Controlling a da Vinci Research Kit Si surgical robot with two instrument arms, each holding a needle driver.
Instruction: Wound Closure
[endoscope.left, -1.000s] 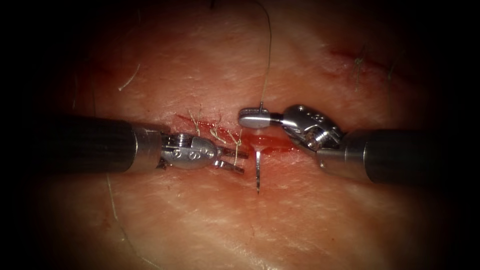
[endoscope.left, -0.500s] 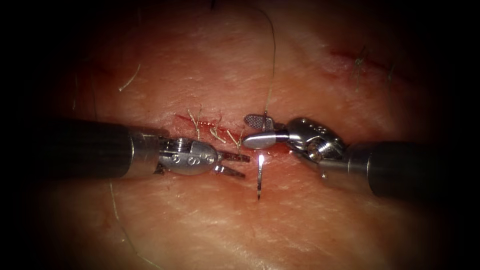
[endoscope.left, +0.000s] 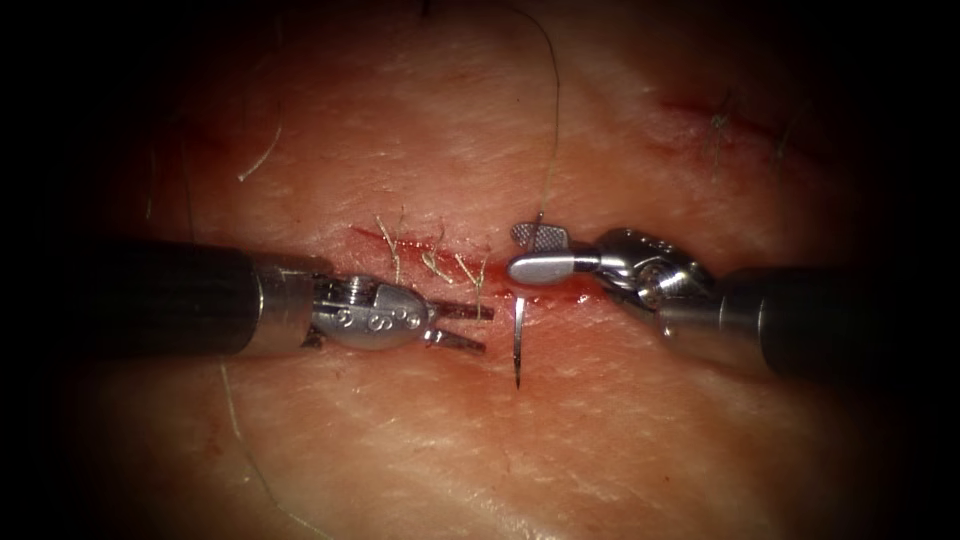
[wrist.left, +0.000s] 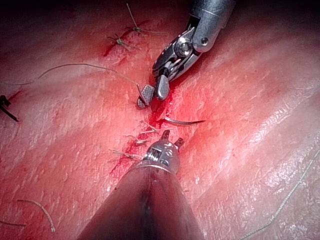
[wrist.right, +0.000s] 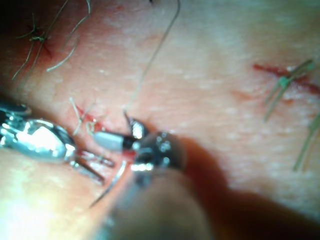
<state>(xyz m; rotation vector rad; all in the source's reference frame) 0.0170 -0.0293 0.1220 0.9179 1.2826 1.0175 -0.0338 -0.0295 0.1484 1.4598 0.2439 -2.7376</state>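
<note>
Tissue (endoscope.left: 420, 150): needle (endoscope.left: 518, 345) lodged in cut (endoscope.left: 560, 290); both tools empty.

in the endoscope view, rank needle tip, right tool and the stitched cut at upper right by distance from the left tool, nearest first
From the left tool:
1. needle tip, just right of it, below the cut.
2. right tool, across the cut, up and right.
3. stitched cut, far upper right.
</note>
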